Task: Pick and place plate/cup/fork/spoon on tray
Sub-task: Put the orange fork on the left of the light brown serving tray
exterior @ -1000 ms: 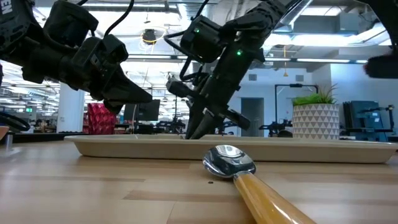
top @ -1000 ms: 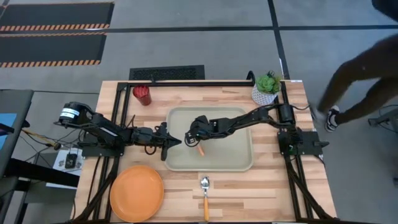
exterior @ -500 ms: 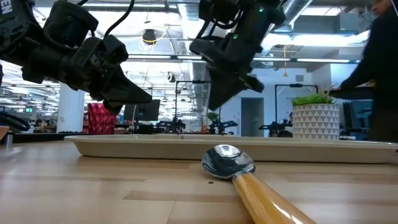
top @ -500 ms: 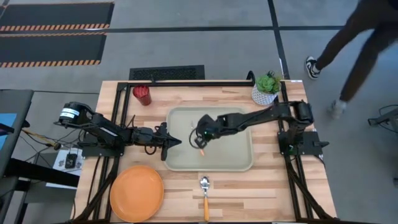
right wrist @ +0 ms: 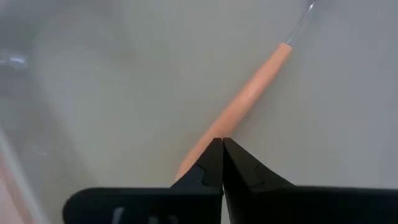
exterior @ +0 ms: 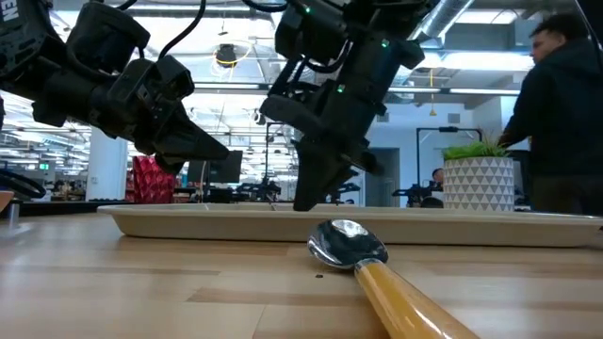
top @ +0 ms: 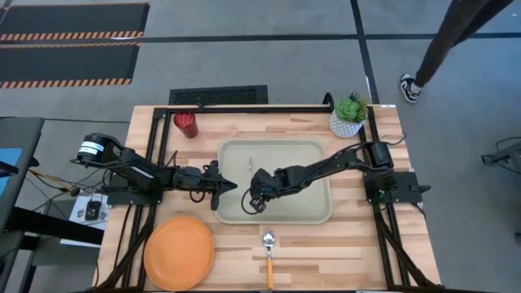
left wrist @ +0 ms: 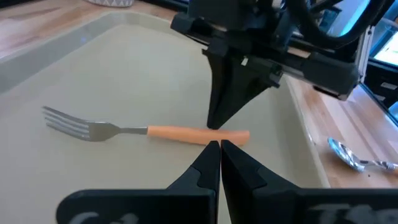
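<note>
The fork (left wrist: 124,130) lies flat in the beige tray (top: 313,213), tines toward the far edge. My right gripper (top: 258,200) is shut and points down at the fork's orange handle (right wrist: 249,93). My left gripper (top: 230,185) is shut and hovers over the tray's left rim, empty. The spoon (top: 269,248) lies on the table in front of the tray. The orange plate (top: 179,252) rests at the near left. The dark red cup (top: 186,124) stands at the far left. My right gripper's shut fingertips (left wrist: 214,121) stand from above on or just over the fork's handle, near its free end (left wrist: 227,135). I cannot tell whether they touch it. The fork lies flat on the tray floor.
A white pot with a green plant (top: 348,116) stands at the far right corner. A person (exterior: 561,113) is beyond the table's far right. Bare wood shows between the plate and the spoon.
My right gripper rose from the tray floor, then moved toward the table's near edge and came down again over the fork's handle. The fork has stayed where it was. The person walked past behind the table.
</note>
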